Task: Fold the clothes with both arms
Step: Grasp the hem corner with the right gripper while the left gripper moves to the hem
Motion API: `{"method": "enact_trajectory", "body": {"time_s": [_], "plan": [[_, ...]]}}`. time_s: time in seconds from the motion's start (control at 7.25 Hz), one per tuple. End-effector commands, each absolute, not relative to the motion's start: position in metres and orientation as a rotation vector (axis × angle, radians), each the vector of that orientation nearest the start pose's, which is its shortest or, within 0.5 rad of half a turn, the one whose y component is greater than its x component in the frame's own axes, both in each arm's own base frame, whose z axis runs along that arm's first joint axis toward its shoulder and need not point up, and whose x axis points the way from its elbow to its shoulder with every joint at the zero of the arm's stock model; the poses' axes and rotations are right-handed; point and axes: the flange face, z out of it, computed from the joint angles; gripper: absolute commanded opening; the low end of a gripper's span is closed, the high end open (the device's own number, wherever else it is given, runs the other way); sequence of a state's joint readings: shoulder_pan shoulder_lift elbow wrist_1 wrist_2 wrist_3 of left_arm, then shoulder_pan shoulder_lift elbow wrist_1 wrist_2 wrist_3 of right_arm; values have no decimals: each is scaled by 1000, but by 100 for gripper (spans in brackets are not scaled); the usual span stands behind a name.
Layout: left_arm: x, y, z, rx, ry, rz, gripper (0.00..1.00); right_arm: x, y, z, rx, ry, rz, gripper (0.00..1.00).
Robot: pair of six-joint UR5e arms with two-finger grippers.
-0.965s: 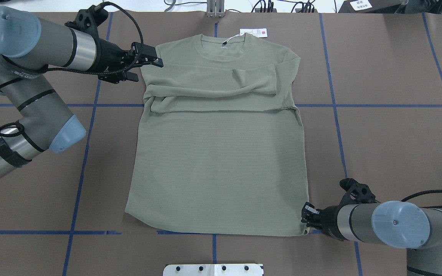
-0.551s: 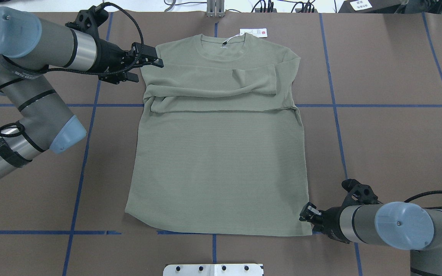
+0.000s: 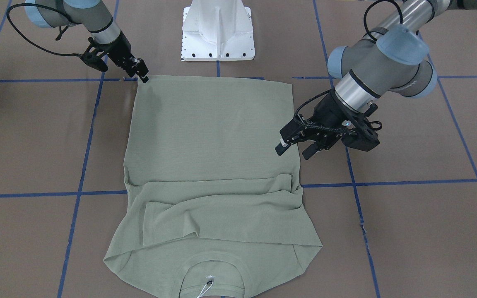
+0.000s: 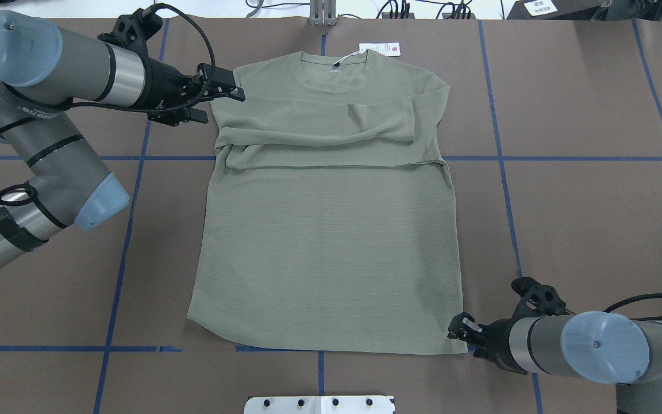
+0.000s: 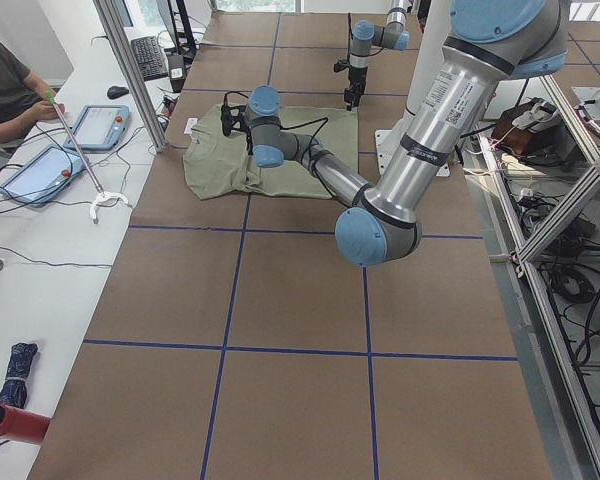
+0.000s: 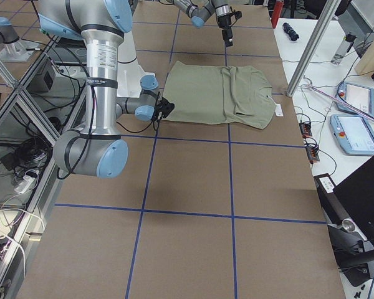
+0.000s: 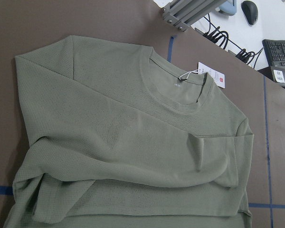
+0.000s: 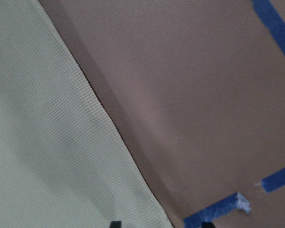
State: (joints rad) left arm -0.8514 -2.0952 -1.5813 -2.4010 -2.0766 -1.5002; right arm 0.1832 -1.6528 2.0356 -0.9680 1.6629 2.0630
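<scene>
The sage-green shirt lies flat on the brown table, collar at the far edge, with both sleeves folded across the chest. Its white hang tag sticks out beyond the collar. My left gripper is open and empty, just outside the shirt's left shoulder; it also shows in the front-facing view. My right gripper sits low at the near right hem corner, seen in the front-facing view too. The right wrist view shows the hem edge and jaw tips apart.
The white pedestal base stands at the near edge behind the hem. Blue tape lines grid the table. Cables and a metal post sit past the far edge. An operator sits with tablets at a side desk.
My right gripper has shifted slightly towards the near edge at the hem corner, and the small tuck in that corner has flattened. The left arm has not moved.
</scene>
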Motion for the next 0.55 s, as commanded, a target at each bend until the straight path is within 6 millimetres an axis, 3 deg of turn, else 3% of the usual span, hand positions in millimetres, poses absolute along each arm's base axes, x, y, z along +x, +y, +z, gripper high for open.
{"method": "enact_trajectory", "body": {"time_s": [0.0, 0.14, 0.41], "plan": [[368, -549, 251, 214, 1383, -304, 98, -437, -206, 411, -241, -975, 573, 20], [368, -549, 251, 215, 1383, -305, 98, -438, -206, 409, -242, -978, 571, 0], [365, -544, 256, 208, 1377, -308, 98, -436, -207, 397, -245, -1004, 570, 0]]}}
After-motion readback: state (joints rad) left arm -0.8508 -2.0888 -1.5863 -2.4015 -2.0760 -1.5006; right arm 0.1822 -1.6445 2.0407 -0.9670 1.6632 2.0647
